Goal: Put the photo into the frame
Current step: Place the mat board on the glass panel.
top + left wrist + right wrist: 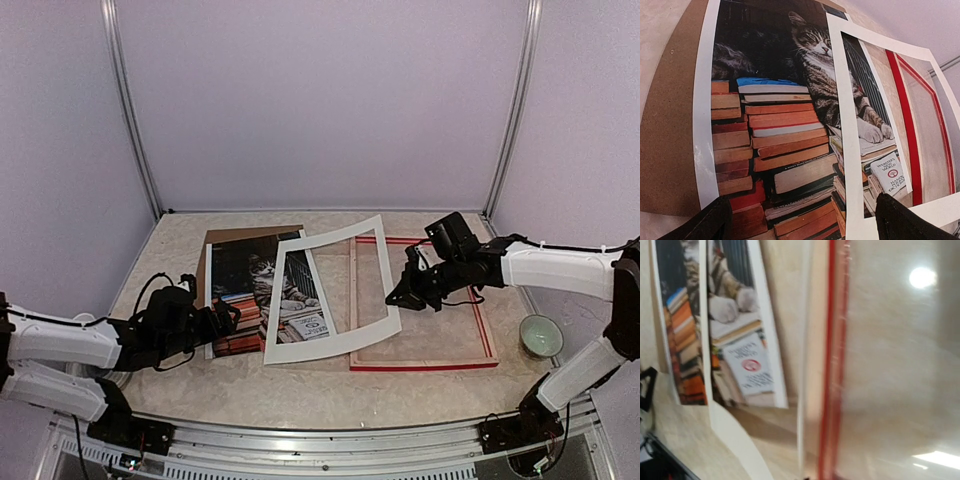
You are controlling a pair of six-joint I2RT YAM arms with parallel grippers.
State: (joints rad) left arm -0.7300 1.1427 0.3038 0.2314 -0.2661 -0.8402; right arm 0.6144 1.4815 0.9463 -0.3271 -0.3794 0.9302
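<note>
A white mat border (330, 347) lies near the middle of the beige table (300, 410). Its left part overlaps a cat photo on a brown backing board (250, 233), and its edges look curved, so it seems not to lie fully flat. The left wrist view shows the board's rough brown surface (670, 150) beside the photo's white edge (845, 125). A small pale green bowl (541, 335) stands well apart at the right side. Plain lilac walls (320, 100) and metal posts (130, 110) close the space behind.
</note>
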